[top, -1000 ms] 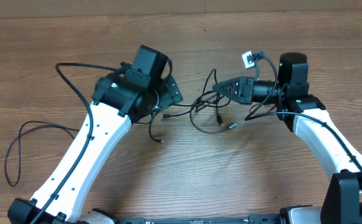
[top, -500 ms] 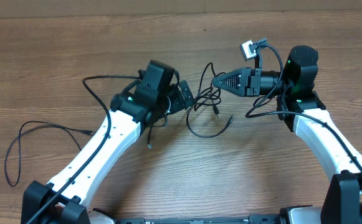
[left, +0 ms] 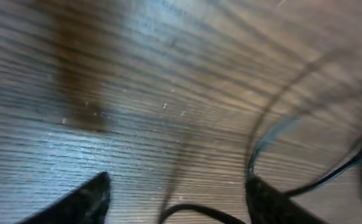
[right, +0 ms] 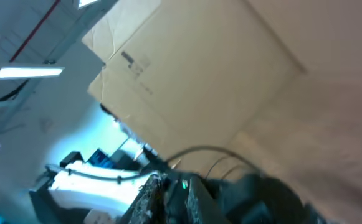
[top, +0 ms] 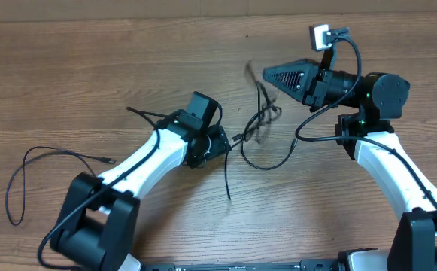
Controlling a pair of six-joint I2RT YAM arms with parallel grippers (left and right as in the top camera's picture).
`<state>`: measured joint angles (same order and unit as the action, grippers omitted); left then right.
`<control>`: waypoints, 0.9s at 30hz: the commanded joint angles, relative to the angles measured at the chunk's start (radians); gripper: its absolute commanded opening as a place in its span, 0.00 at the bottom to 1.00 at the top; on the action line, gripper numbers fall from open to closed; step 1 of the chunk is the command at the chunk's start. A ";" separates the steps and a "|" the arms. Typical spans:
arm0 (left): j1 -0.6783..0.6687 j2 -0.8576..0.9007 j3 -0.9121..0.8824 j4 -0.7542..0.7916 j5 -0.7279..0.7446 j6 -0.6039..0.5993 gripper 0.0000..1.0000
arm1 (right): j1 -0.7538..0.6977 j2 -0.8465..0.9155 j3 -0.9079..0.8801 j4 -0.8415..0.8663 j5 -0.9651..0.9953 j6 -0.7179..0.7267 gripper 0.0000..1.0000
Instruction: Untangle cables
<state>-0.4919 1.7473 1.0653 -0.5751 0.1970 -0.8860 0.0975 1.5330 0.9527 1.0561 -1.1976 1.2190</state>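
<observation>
The wooden surface (top: 203, 45) carries both arms. The left arm (top: 143, 158) reaches low toward the centre and the right arm (top: 387, 158) is raised. The left tool (left: 177, 183) stands partly open, a cord lying loose between its fingers, unclamped. The right tool (top: 265, 75) looks nearly shut but empty, clear of the tangled cables (top: 262, 120), which are falling mid-surface between the tools. One separated cable (top: 53, 149) lies far left.

If the right tool grips again and hauls higher before the left clamps, the knot could tighten or the whole bunch could lift away.

A second ago the left jaws were wider and further back. The right tool sat lower, and the tangle lay slacker.
</observation>
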 commanded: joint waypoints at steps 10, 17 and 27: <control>0.035 0.000 0.026 0.013 0.044 0.124 0.78 | -0.041 -0.022 0.018 -0.735 0.287 -0.509 0.22; 0.036 -0.016 0.067 0.037 0.204 0.116 1.00 | -0.054 -0.022 0.018 -1.090 0.584 -0.570 0.55; -0.058 -0.016 0.067 0.220 0.354 0.070 1.00 | -0.243 -0.044 0.018 -1.291 0.666 -0.569 1.00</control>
<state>-0.5152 1.7599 1.1122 -0.3935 0.4805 -0.8097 -0.0746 1.5242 0.9592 -0.2138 -0.5766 0.6640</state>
